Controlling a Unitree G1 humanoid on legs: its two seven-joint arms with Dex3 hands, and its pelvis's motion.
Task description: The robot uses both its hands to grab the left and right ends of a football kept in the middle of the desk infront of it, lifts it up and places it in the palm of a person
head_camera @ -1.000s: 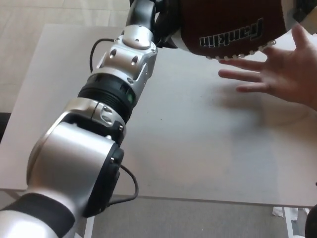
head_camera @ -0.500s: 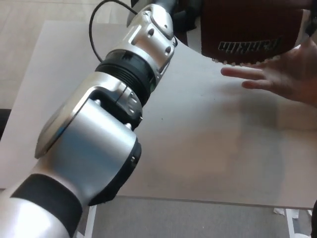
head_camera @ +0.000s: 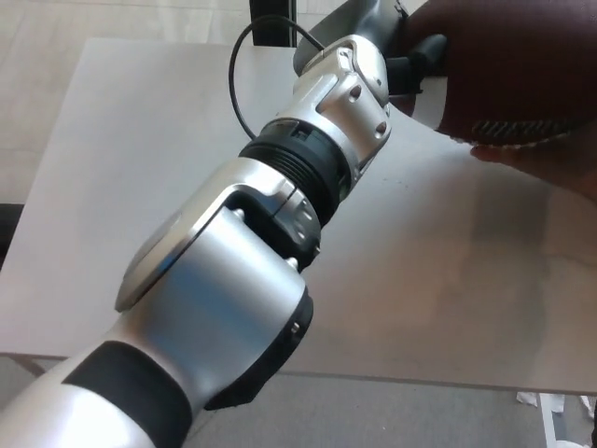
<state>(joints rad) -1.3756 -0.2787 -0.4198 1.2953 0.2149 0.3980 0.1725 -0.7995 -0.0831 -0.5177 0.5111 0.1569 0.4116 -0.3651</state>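
At the upper right of the frame, the dark brown leather football (head_camera: 522,75) sits above the white tabletop (head_camera: 140,140), resting on a person's palm (head_camera: 550,163). The left hand (head_camera: 415,56) grips its left end with black fingers; the right hand is out of view.

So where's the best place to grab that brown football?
Probably at its two tapered ends, one hand from each side. The dark brown leather football lies lengthwise and its middle is fat; the robot's left hand already grips the left end, while a person's hand waits below.
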